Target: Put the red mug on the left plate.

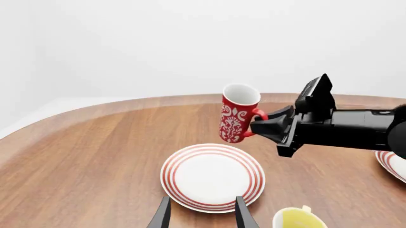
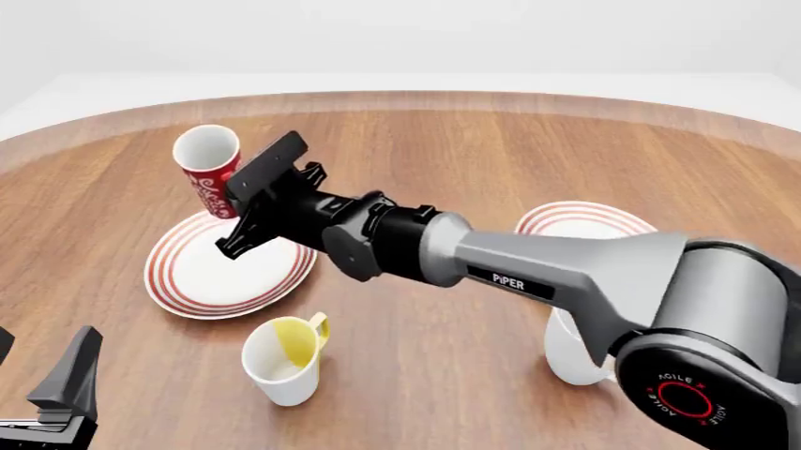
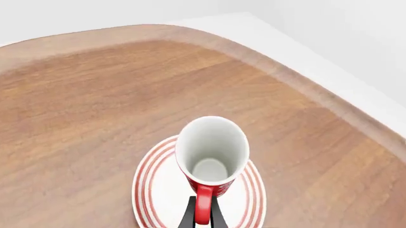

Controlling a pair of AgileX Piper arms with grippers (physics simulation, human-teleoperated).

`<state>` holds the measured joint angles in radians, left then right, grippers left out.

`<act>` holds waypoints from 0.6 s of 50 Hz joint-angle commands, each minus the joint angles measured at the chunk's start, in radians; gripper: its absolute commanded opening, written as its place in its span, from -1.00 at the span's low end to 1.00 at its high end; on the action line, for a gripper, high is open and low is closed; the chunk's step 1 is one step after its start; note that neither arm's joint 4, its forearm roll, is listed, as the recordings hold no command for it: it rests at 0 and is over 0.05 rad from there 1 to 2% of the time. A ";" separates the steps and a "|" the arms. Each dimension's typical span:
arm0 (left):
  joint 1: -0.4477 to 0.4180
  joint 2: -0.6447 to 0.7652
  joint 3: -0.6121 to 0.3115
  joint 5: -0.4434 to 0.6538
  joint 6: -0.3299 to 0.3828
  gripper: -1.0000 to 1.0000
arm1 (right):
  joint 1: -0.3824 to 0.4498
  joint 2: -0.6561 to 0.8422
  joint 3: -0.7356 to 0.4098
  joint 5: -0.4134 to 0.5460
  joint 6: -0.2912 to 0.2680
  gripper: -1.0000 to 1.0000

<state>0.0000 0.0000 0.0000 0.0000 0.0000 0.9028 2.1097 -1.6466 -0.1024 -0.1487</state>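
The red mug point(image 2: 210, 174) has a white pattern and a white inside. My right gripper point(image 2: 238, 217) is shut on its handle and holds it in the air above the far edge of the left plate point(image 2: 188, 274), tilted a little. In the left wrist view the mug point(image 1: 237, 114) hangs above the plate point(image 1: 212, 176), held by the right gripper point(image 1: 261, 124). The right wrist view looks down into the mug point(image 3: 211, 152) over the plate point(image 3: 152, 190), the gripper point(image 3: 203, 217) shut on the handle. My left gripper point(image 1: 201, 214) is open and empty near the plate's near rim.
A white-and-yellow mug point(image 2: 285, 357) stands in front of the left plate. A second ringed plate point(image 2: 583, 223) lies to the right, behind the right arm. A plain white mug point(image 2: 573, 354) stands under the right arm's elbow. The left arm point(image 2: 56, 398) sits at the front left corner.
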 commanded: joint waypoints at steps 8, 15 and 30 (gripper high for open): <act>0.000 0.000 0.000 0.000 0.000 1.00 | -0.023 0.120 -0.096 0.022 0.059 -1.00; 0.000 0.000 0.000 0.000 0.000 1.00 | -0.026 0.150 -0.122 0.032 0.069 -1.00; 0.000 0.000 0.000 0.000 0.000 1.00 | -0.032 0.209 -0.178 0.072 0.093 -1.00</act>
<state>0.0000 0.0000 0.0000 0.0000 0.0000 0.8731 2.2818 -1.7825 -0.0547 -0.0773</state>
